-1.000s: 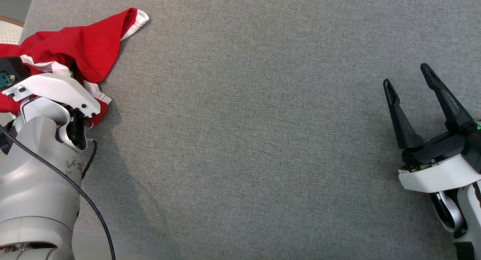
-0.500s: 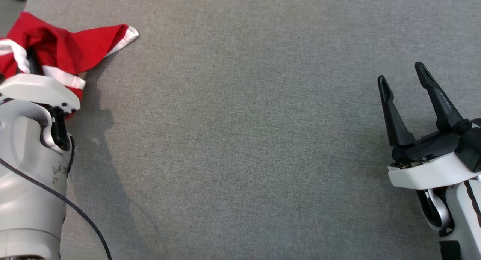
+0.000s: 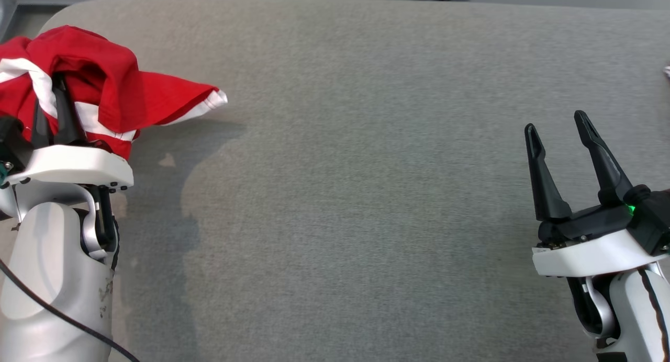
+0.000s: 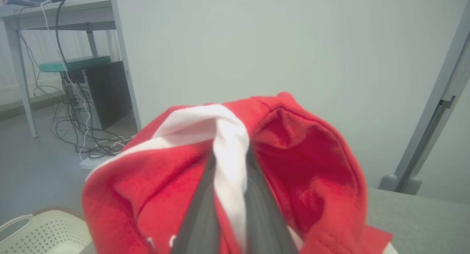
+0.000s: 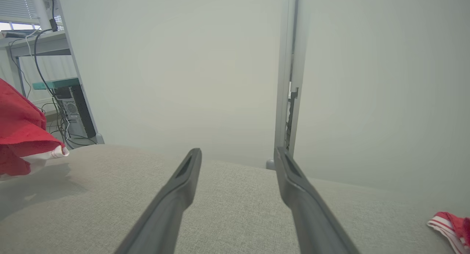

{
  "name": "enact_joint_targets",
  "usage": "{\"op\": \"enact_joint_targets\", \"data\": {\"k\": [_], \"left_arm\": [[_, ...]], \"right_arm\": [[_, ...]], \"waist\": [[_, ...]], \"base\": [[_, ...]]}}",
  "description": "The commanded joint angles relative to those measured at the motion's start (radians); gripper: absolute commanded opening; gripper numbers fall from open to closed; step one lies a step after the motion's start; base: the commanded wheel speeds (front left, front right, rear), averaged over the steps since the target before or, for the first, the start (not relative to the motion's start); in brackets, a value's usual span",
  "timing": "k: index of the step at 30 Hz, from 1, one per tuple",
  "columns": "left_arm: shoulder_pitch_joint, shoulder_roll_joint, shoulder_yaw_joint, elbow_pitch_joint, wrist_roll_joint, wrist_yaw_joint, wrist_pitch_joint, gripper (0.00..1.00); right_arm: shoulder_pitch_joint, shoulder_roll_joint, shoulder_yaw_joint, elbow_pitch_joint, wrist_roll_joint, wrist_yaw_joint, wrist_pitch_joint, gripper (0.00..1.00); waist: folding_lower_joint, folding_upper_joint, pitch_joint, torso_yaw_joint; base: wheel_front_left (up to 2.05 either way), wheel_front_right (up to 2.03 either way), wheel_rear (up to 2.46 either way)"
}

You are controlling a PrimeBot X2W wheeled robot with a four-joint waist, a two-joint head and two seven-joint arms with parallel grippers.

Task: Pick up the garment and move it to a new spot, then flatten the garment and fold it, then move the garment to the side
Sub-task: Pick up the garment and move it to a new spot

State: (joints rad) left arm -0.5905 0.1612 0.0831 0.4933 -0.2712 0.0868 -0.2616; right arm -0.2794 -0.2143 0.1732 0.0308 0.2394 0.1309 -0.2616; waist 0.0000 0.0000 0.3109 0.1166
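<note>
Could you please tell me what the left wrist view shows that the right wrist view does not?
Left wrist view: the left pincer shut on the white band of the red garment, with a pale perforated basket at lower left. Right wrist view: the open right pincer over the grey surface, and a small red-and-white cloth at lower right. Both: the red garment, the grey surface, the pale wall and the desk with computer and cables.

The left pincer (image 4: 231, 155), wide open a second ago, has clamped on the white band (image 4: 227, 133) of the red garment (image 3: 104, 85). The cloth, then crumpled on the counter (image 3: 366, 194) ahead of the pincer, now drapes lifted over its fingers (image 3: 65, 116), one corner jutting to the pincer's right. The head camera has tilted up.
</note>
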Motion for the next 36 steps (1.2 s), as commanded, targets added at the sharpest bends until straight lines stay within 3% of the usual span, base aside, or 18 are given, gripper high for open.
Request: {"op": "enact_joint_targets", "data": {"k": [1,23,36], "left_arm": [[0.011,0.012,-0.001,-0.019,0.015,-0.011,-0.004,0.0],[0.092,-0.034,-0.206,-0.178,0.088,-0.087,0.054,0.0],[0.101,-0.077,-0.36,-0.1,0.132,-0.121,0.061,0.0]], "right_arm": [[0.008,0.006,-0.002,-0.002,0.005,0.0,-0.004,1.0],[0.046,0.075,-0.027,-0.011,0.011,0.0,-0.004,1.0],[0.05,0.084,-0.039,-0.015,0.018,0.0,-0.004,1.0]], "waist": [[0.0,0.0,-0.046,-0.053],[0.0,0.0,-0.127,-0.327],[0.0,0.0,-0.098,-0.376]], "base": [[0.0,0.0,0.0],[0.0,0.0,0.0],[0.0,0.0,0.0]]}}
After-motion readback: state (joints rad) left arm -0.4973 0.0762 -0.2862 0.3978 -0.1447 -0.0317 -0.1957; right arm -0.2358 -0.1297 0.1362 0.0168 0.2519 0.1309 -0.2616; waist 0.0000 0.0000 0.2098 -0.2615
